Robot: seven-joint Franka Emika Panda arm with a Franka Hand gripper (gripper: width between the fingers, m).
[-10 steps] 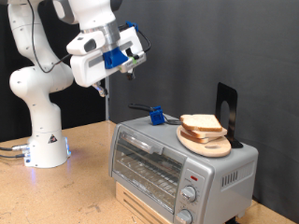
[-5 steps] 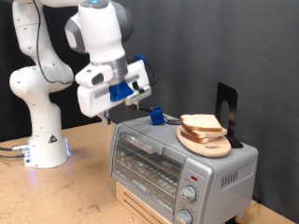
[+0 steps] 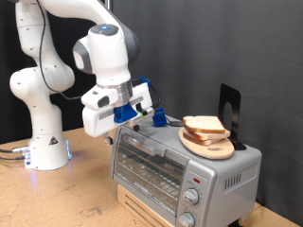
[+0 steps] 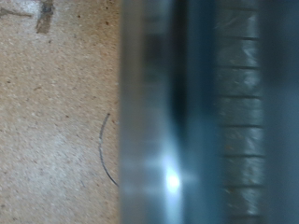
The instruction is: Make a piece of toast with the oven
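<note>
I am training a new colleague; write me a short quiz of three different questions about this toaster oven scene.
1. True or false: the oven door is shut.
2. Where is the bread? A) on the wire rack inside the oven; B) on the round wooden board on top of the oven; C) between the gripper's fingers.
3. Fill in: the gripper is at the oven's upper corner on the exterior view's ____ side.

Key: 1 true; 2 B; 3 left.
</note>
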